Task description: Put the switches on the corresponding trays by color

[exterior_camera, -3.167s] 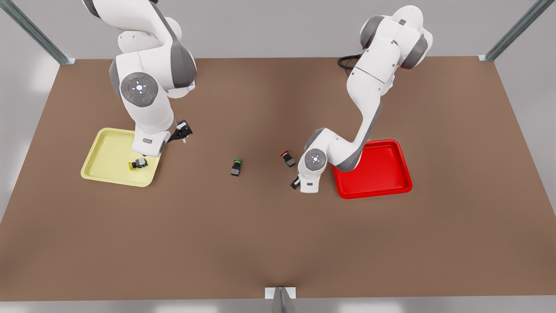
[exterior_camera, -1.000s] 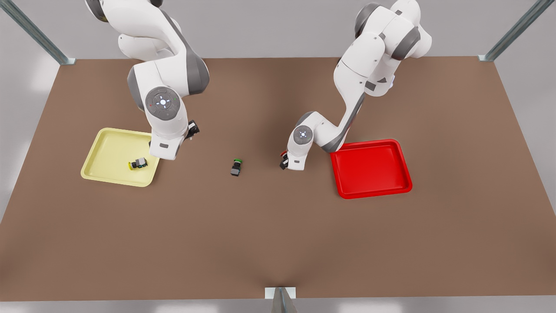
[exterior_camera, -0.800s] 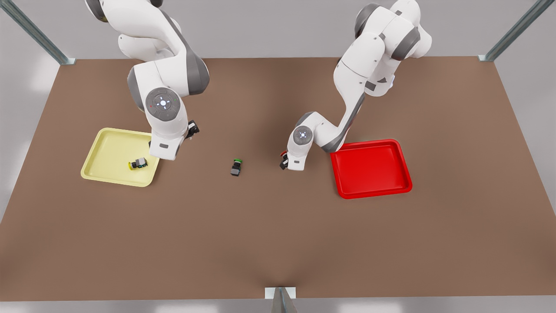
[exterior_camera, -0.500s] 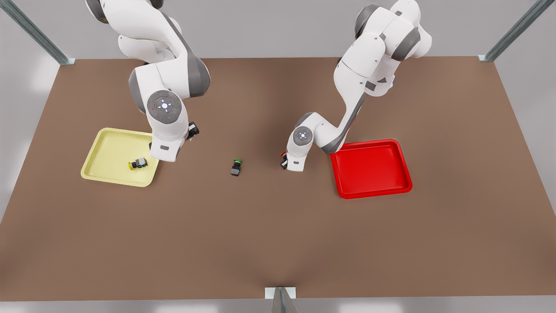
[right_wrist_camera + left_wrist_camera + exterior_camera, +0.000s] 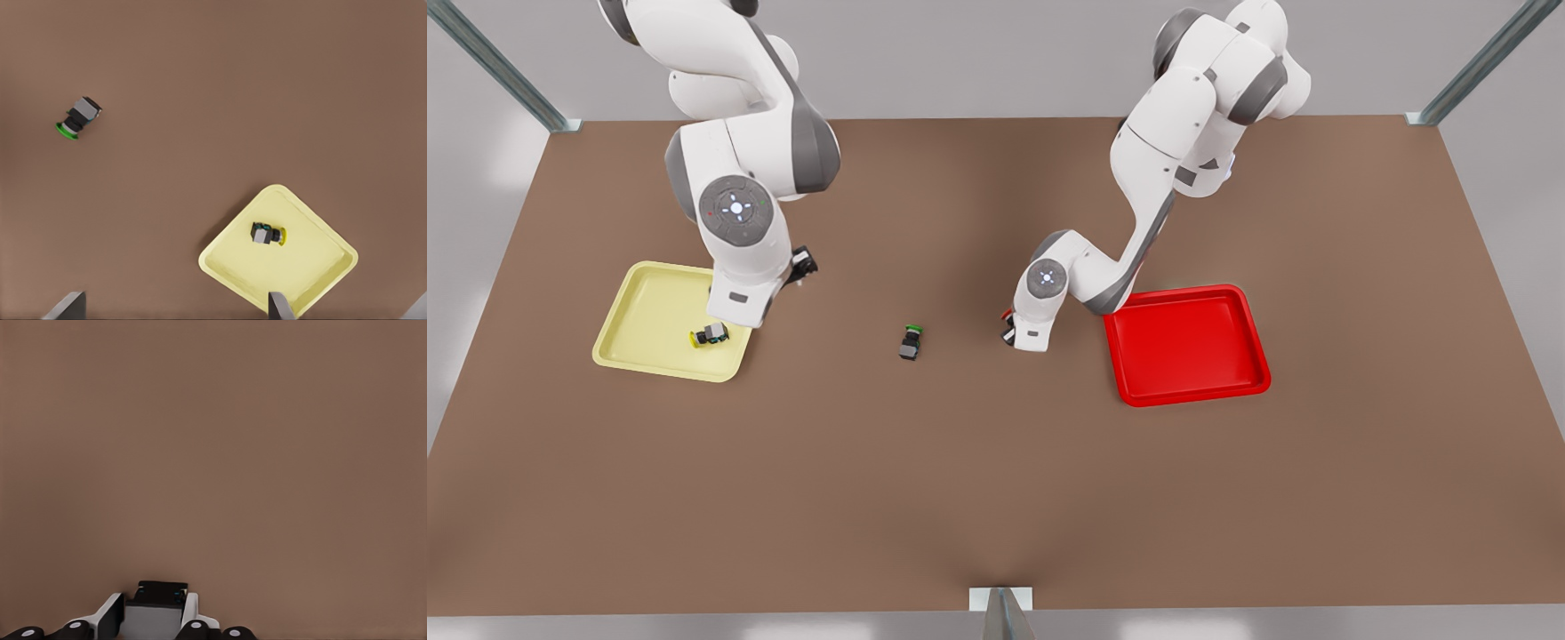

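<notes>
At the front view's left, the pale yellow tray lies on the brown counter. The yellow switch lies on its side inside it, near the tray's near corner on the side facing the counter's middle. Its long axis runs roughly left to right in the front view, with the yellow cap pointing left and the dark body to the right. The right gripper hangs above the tray's inner edge, fingers spread wide and holding nothing, apart from the switch.

Between the two trays, the green-capped switch lies on the bare counter. Its long axis runs far to near, with the cap pointing toward the far side.

Further right, the left gripper is low at the counter, its fingers pressed against either side of the dark body of the red switch. A bit of red cap shows at the wrist's far-left side; its exact axis is hard to tell. The bright red tray lies just beside that arm, toward the front view's right, well apart from the green-capped switch.
</notes>
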`<state>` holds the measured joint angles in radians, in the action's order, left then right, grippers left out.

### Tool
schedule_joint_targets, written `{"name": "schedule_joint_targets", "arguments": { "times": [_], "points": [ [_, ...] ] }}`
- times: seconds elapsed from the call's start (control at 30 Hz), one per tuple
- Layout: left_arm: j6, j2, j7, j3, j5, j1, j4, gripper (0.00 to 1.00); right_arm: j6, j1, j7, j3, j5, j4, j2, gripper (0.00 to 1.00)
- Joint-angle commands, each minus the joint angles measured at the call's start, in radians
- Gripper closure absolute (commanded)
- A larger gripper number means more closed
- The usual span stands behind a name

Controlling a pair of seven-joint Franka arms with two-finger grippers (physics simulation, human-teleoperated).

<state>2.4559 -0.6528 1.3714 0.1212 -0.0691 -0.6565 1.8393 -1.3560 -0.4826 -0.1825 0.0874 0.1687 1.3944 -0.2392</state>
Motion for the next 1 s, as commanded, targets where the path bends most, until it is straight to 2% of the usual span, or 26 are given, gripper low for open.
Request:
{"name": "schedule_joint_targets", "arguments": {
  "times": [0.0,0.67,0.97],
  "points": [
    [0.000,0.001,0.000,0.000,0.000,0.000,0.000,0.44,0.000,-0.001,0.000,0.000,0.000,0.000,0.000,0.00],
    [0.000,0.001,-0.003,0.002,0.002,0.002,0.000,0.45,0.000,0.010,-0.002,0.000,0.041,0.005,-0.012,0.00],
    [0.002,-0.005,-0.002,0.002,0.000,0.000,-0.006,0.49,-0.002,0.012,-0.002,0.000,0.041,0.008,-0.015,0.00]
  ]
}}
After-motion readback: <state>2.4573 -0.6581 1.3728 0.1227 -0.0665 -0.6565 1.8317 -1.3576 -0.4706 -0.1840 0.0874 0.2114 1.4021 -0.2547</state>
